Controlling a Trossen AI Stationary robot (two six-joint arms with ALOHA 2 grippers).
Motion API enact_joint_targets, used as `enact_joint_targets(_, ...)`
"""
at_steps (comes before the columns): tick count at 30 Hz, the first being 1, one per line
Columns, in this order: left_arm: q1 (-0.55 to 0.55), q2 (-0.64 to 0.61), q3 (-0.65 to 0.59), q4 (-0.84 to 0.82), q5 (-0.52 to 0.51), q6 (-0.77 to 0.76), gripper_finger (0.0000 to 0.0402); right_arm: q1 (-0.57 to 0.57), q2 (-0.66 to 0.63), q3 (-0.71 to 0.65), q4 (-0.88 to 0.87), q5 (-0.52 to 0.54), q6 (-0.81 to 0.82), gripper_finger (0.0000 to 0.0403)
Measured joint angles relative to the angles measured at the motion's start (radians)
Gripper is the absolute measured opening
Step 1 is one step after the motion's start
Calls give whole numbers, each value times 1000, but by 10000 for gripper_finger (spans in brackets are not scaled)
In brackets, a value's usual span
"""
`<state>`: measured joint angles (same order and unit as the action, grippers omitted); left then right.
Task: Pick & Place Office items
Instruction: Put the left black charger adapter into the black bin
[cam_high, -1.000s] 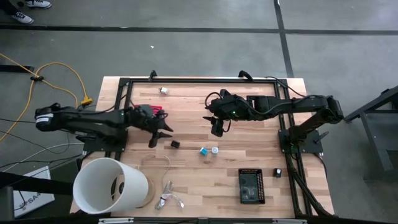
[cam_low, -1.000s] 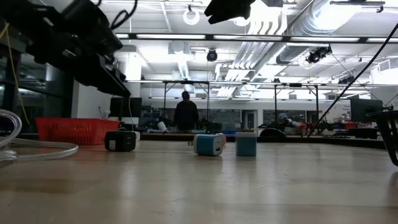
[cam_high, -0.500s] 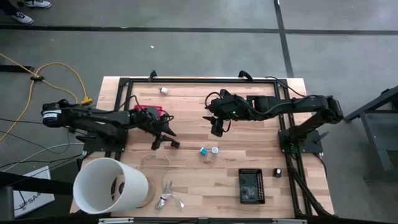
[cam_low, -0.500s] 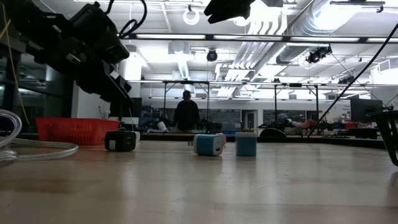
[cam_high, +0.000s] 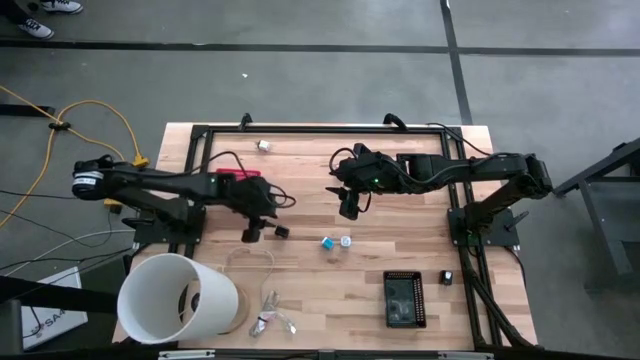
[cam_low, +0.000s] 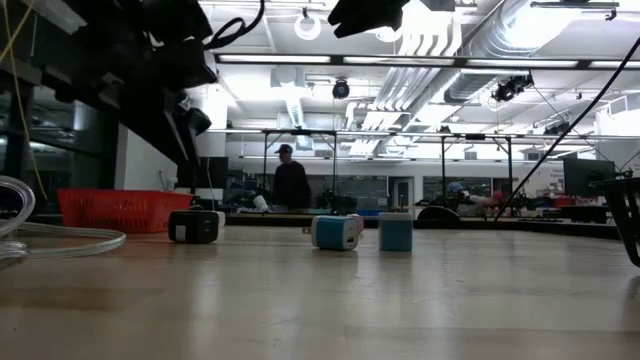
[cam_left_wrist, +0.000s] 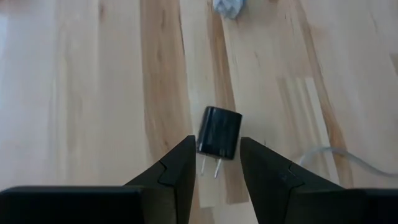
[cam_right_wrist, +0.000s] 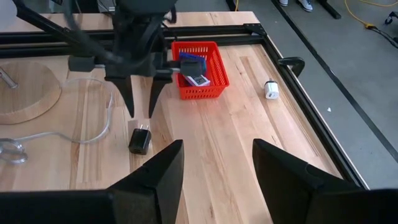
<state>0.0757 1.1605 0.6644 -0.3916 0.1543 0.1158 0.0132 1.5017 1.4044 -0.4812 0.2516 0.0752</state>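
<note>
A black charger block (cam_left_wrist: 219, 132) with two prongs lies flat on the wood; the high view shows this black charger block (cam_high: 282, 231) near the table's middle. My left gripper (cam_left_wrist: 214, 155) hangs open just above it, a finger on each side of the prongs, touching nothing. From the right wrist, the left gripper (cam_right_wrist: 140, 112) points down over the block (cam_right_wrist: 139, 139). My right gripper (cam_high: 348, 207) waits open, raised over the table's middle. A teal-and-white block (cam_low: 335, 232) and a blue block (cam_low: 395, 231) rest on the table. A white plug (cam_high: 263, 145) lies near the far edge.
A red basket (cam_right_wrist: 198, 68) holding blue pieces sits under the left arm. The big white tub (cam_high: 180, 298) lies at the near left corner, with a pale wire loop (cam_high: 250, 262) and silvery clump (cam_high: 270, 320) beside it. A black tray (cam_high: 404, 298) and small black piece (cam_high: 447, 277) sit near right.
My left gripper has stayed nearly in place, but has turned and tipped until the fingers point down over the black charger block. The block has not moved. A person in the room behind has stepped a little to the left.
</note>
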Motion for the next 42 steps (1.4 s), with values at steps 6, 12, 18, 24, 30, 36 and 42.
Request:
enact_joint_targets(6, -39, 83, 41, -13, -3, 0, 122, 0, 0, 0, 0, 0, 0, 178)
enact_joint_targets(12, -53, 135, 44, -10, -7, -6, 122, 0, 0, 0, 0, 0, 0, 178)
enact_joint_targets(18, -50, 139, 44, 9, 8, 21, 122, 0, 0, 0, 0, 0, 0, 178)
enact_joint_targets(24, -48, 139, 44, 11, 9, 27, 127, 0, 0, 0, 0, 0, 0, 178)
enact_joint_targets(30, -44, 144, 44, 10, 11, 31, 167, 0, 0, 0, 0, 0, 0, 178)
enact_joint_targets(36, -44, 144, 44, 11, -22, 55, 200, 0, 0, 0, 0, 0, 0, 178)
enact_joint_targets(42, -44, 184, 44, 23, -29, 62, 203, 0, 0, 0, 0, 0, 0, 178)
